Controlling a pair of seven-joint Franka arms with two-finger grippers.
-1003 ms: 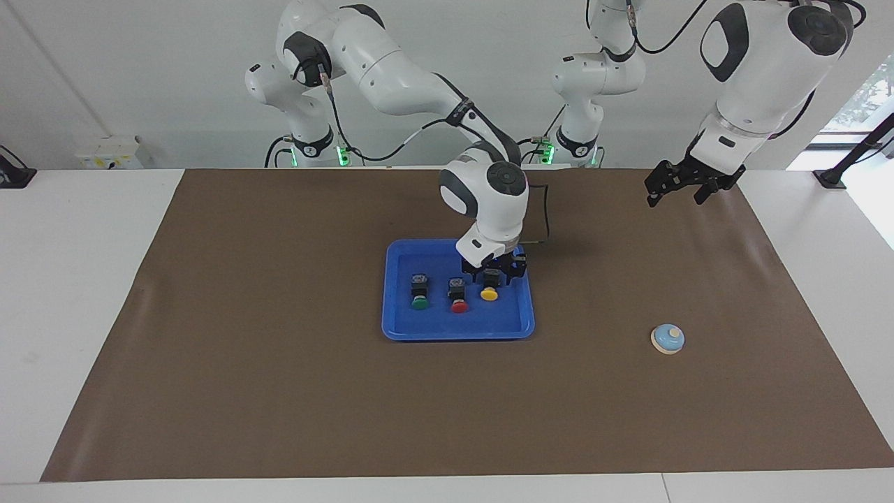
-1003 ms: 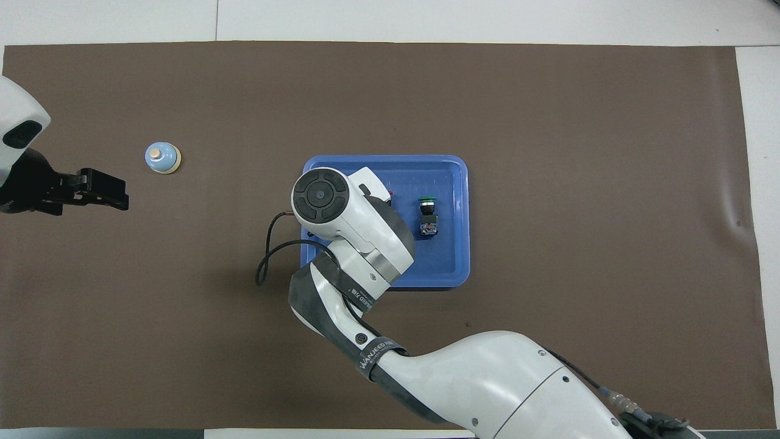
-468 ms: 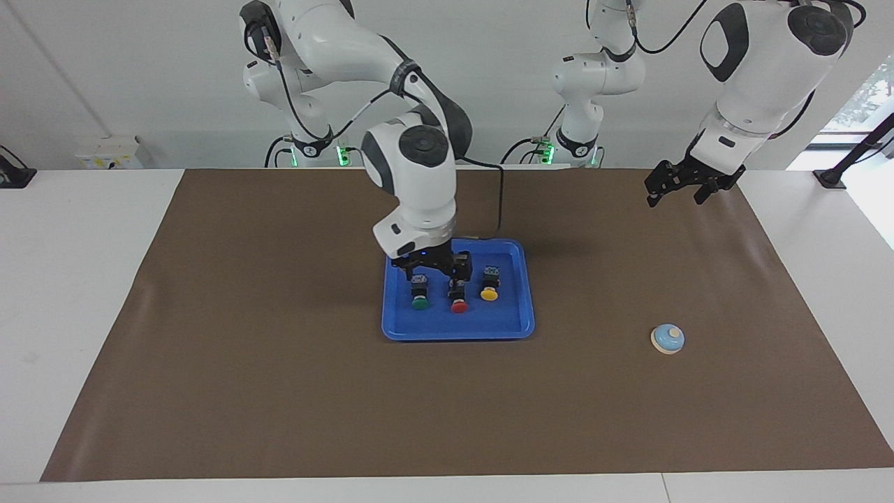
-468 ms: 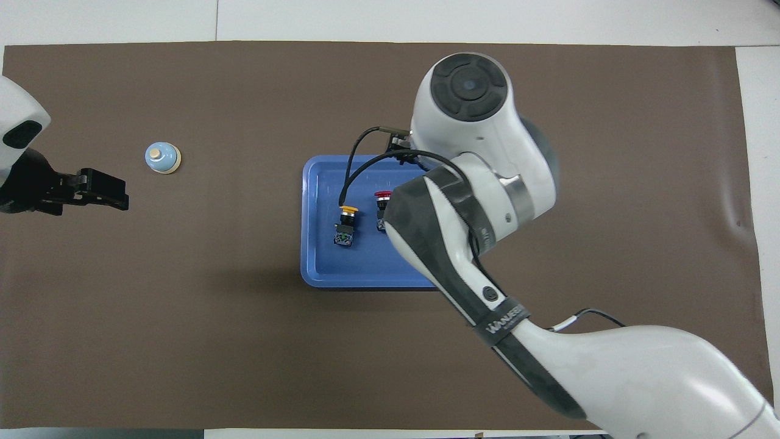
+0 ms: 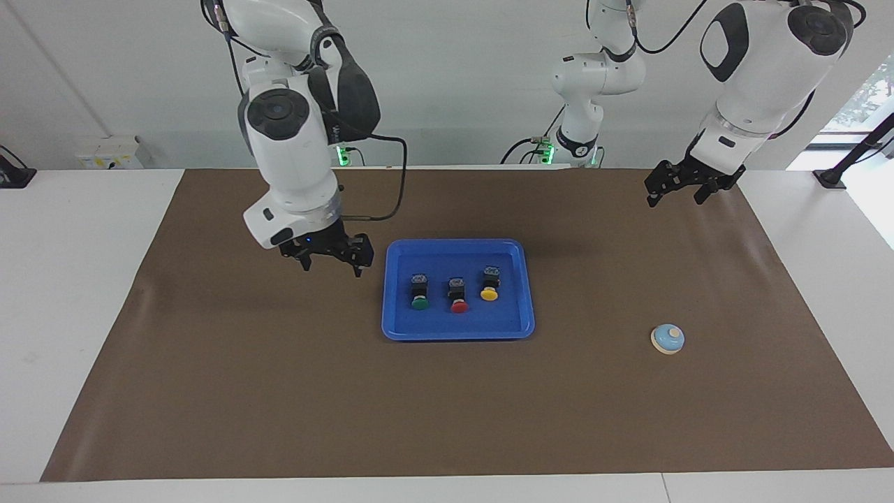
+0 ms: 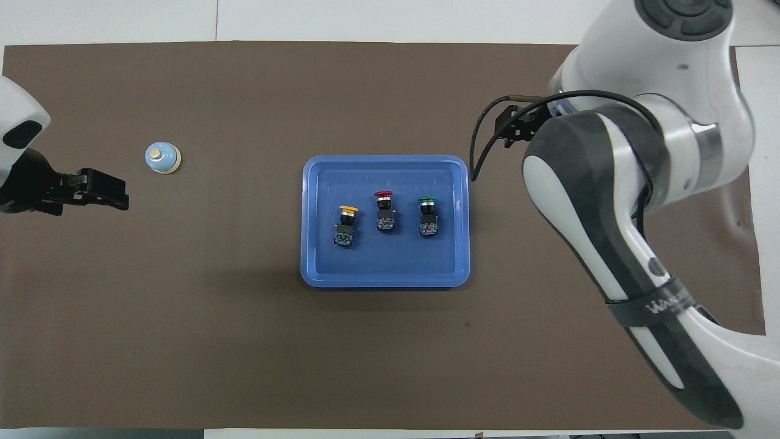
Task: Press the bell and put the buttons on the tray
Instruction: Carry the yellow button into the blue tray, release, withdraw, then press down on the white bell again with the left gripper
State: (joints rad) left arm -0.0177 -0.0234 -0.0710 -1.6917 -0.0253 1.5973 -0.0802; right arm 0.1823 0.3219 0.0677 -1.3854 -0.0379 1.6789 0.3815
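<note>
The blue tray [image 5: 457,332] [image 6: 385,160] lies mid-table. In it three buttons stand in a row: green [image 5: 419,294] [image 6: 428,216], red [image 5: 458,297] [image 6: 384,212] and yellow [image 5: 489,286] [image 6: 345,225]. The light-blue bell [image 5: 668,339] [image 6: 163,158] sits on the mat toward the left arm's end. My right gripper [image 5: 330,260] [image 6: 517,127] hangs open and empty over the mat beside the tray, toward the right arm's end. My left gripper [image 5: 674,197] [image 6: 116,194] waits open and empty in the air over the mat, apart from the bell.
A brown mat [image 5: 279,391] covers most of the white table [image 5: 77,279]. In the overhead view the right arm's white links [image 6: 609,201] cover the mat at the right arm's end. A black cable [image 5: 394,188] loops from that arm's wrist.
My right gripper has left the yellow button in the tray and swung sideways off the tray toward the right arm's end. All three buttons now show. The left arm has not moved.
</note>
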